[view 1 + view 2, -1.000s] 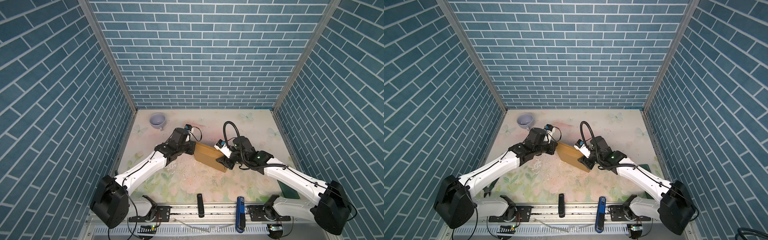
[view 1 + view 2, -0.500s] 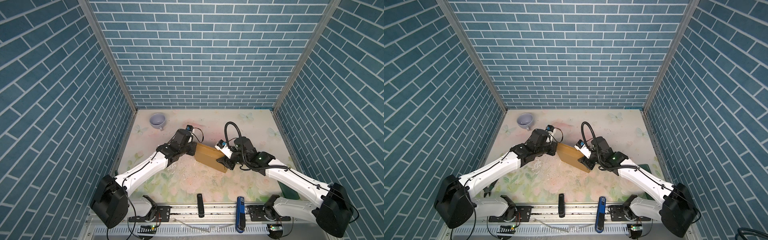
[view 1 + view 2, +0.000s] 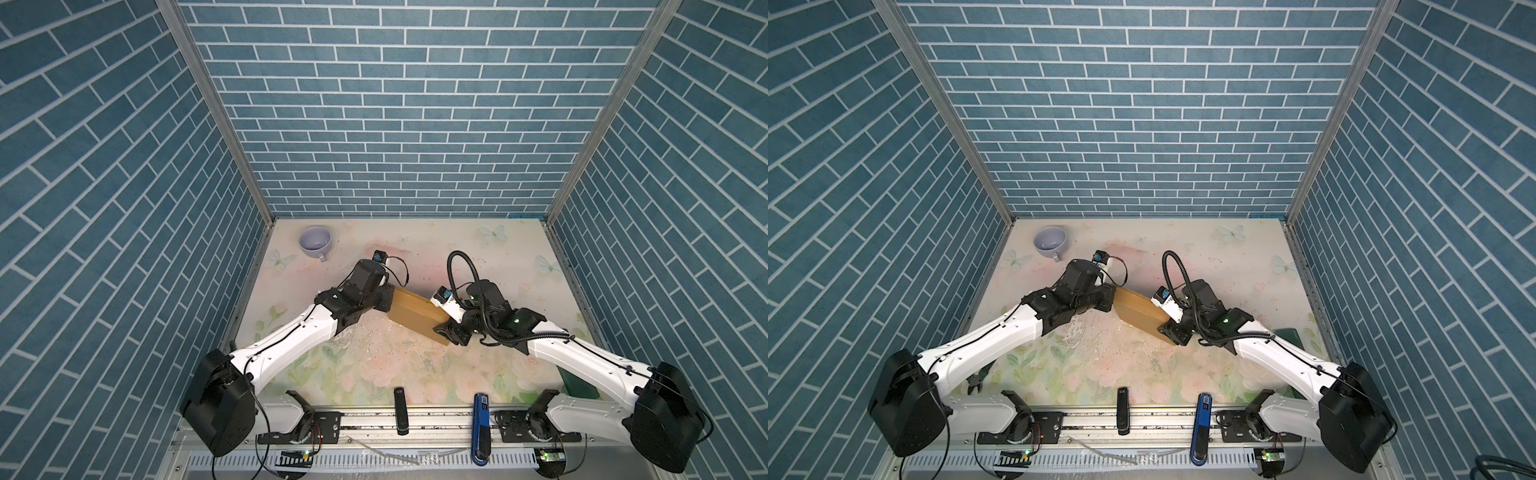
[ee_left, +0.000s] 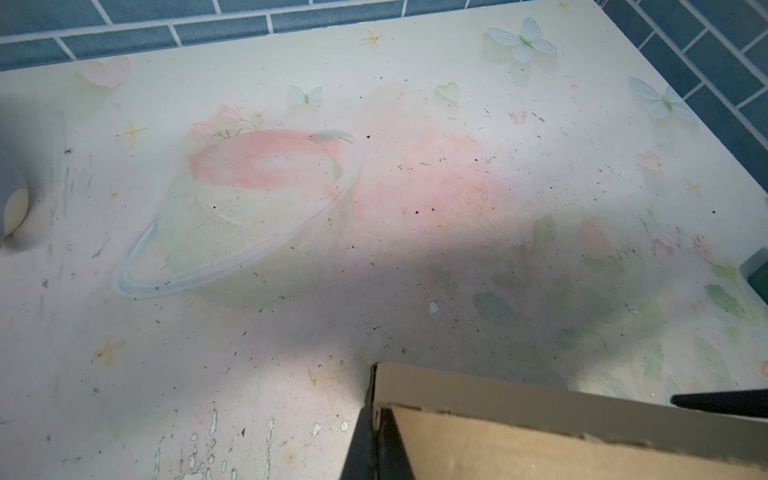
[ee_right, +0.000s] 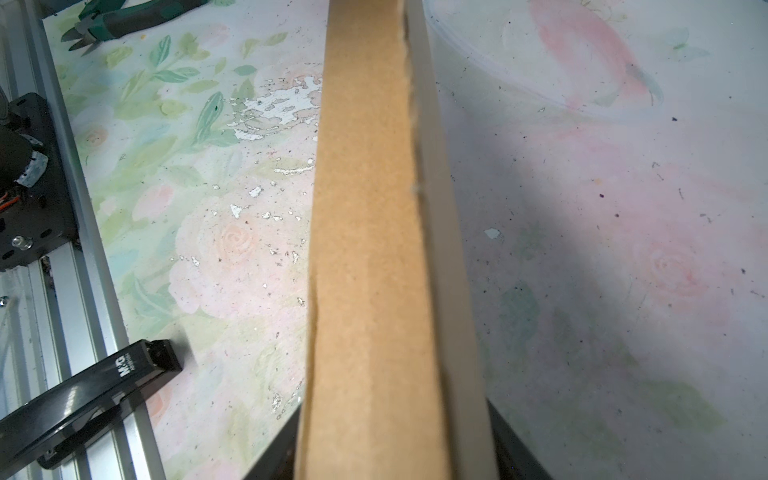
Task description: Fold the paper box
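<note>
One paper box (image 3: 415, 311); one mug (image 3: 316, 243), seemingly

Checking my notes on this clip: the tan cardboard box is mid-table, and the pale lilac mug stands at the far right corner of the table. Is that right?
Not quite. The pale lilac mug stands at the far left corner of the table, as both top views show. The tan cardboard box is indeed mid-table.
</note>
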`<state>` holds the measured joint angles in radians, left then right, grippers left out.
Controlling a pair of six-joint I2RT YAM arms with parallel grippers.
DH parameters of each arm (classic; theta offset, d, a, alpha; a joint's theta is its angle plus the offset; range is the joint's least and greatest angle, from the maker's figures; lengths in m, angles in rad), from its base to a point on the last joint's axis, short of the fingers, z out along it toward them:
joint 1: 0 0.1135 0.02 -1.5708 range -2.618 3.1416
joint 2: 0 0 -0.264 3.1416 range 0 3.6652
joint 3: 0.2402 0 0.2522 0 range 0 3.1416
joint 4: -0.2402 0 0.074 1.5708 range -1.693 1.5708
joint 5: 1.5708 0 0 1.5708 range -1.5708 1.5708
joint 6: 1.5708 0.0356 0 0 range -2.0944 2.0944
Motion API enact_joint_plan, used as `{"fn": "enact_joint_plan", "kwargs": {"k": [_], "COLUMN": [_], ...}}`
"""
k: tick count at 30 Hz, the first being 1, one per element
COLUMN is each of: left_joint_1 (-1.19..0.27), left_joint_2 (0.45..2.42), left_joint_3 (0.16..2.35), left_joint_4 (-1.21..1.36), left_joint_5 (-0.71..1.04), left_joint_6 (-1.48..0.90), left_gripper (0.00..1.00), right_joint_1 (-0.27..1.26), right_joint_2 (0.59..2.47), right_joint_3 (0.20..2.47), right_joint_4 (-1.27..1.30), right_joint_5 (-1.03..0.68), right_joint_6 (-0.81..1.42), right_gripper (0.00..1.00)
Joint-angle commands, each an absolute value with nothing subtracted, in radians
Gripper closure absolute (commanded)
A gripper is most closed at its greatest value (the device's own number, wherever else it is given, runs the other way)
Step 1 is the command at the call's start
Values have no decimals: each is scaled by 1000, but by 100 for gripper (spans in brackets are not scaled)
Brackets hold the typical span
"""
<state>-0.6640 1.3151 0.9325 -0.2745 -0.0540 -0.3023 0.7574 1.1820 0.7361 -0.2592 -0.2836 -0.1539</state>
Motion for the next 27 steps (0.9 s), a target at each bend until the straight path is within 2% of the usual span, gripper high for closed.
{"fn": "enact_joint_plan", "kwargs": {"k": [1,18,27], "left_joint_1": [-682,-741,-747], "left_joint_2": [1339,1370,1382], "left_joint_3": [946,999,1007], "left_joint_4": [-327,-365,-376], "left_joint_5": [-89,-190,-204], "left_joint_6": [-311,-310,-312], "left_gripper": [100,100,100], "right_joint_1": [761,761,762], "right_joint_2": [1135,952,857], "right_joint_3": [723,743,777], "right_joint_4": [-291,-422,-471], "right_joint_5": [-271,-245,-166], "right_joint_6": [-155,-135,-117], "right_gripper": [43,43,46]}}
